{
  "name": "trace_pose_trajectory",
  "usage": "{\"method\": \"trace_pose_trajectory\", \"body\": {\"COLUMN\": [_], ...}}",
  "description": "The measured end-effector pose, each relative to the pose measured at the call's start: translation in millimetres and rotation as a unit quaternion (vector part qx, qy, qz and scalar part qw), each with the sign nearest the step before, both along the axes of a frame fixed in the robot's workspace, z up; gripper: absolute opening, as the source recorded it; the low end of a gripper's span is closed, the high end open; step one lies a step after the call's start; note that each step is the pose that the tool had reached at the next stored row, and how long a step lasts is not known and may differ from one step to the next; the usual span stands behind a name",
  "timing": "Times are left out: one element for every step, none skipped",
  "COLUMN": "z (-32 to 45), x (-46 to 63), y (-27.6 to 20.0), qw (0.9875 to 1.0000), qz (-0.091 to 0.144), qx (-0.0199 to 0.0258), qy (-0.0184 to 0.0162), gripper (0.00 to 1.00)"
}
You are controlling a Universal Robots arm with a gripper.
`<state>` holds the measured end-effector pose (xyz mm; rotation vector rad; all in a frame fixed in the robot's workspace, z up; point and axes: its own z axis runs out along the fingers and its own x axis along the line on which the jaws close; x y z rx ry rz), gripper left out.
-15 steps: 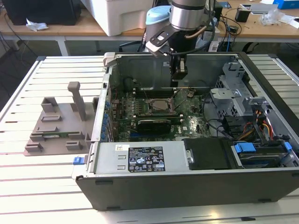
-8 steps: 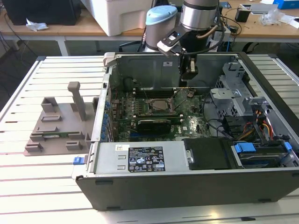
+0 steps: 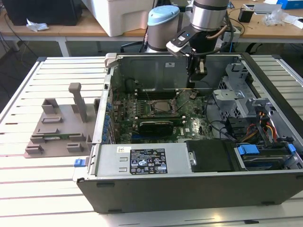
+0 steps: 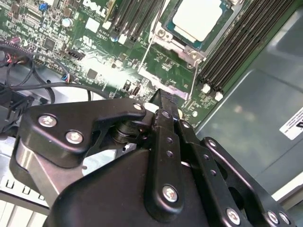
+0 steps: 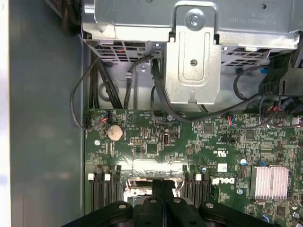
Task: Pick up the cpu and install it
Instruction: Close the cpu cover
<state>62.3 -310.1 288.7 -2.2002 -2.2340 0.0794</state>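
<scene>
The cpu (image 4: 196, 19), a pale silver square chip, lies inside the metal frame of the motherboard socket (image 4: 173, 52). In the exterior view the socket (image 3: 158, 108) sits mid-board in the open computer case (image 3: 189, 189). My gripper (image 3: 192, 85) hangs inside the case, above the board at the exterior view's right of the socket and a little behind it. Both wrist views show its black fingers (image 4: 163, 106) pressed together with nothing between them; in the first wrist view the gripper (image 5: 163, 187) hovers over the green board, apart from the chip.
A metal drive cage (image 3: 236, 90) and bundled cables (image 5: 142, 80) crowd the case beside the gripper. Memory slots (image 4: 232, 56) flank the socket. A silver heat sink (image 5: 268, 182) and a coin battery (image 5: 114, 132) sit on the board. A grey fixture (image 3: 57, 127) stands on the slatted table.
</scene>
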Motion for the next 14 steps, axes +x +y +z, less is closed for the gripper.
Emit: {"method": "trace_pose_trajectory", "body": {"z": [-0.2,-0.9,-1.8,-3.3,-5.2,-7.7,-9.6,-11.0,-12.0,-13.1,-16.5,-20.6,-22.9,-24.8], "x": [0.8,1.7,2.3,2.5,2.5,2.9,4.6,9.0,11.2,12.9,14.7,15.6,15.8,15.9], "y": [0.0,-0.1,-0.1,0.0,0.0,0.1,0.4,1.4,2.0,2.6,3.1,3.4,3.6,3.7], "qw": [1.0,1.0,1.0,1.0,1.0,1.0,1.0,1.0,1.0,1.0,1.0,1.0,1.0,1.0], "qz": [0.0,0.0,0.0,0.0,0.0,0.0,0.0,0.0,0.0,0.0,0.0,0.0,0.0,0.0], "qx": [-0.0001,-0.0001,-0.0001,-0.0001,0.0,0.0,0.0,-0.0001,-0.0001,-0.0001,-0.0001,-0.0001,0.0,-0.0001], "qy": [0.0001,0.0002,0.0003,0.0005,0.0006,0.0009,0.0011,0.0016,0.0019,0.0022,0.0026,0.0032,0.0034,0.0035], "gripper": [0.11,0.11,0.11,0.11,0.11,0.11,0.11,0.11,0.11,0.11,0.11,0.11,0.11,0.11]}}
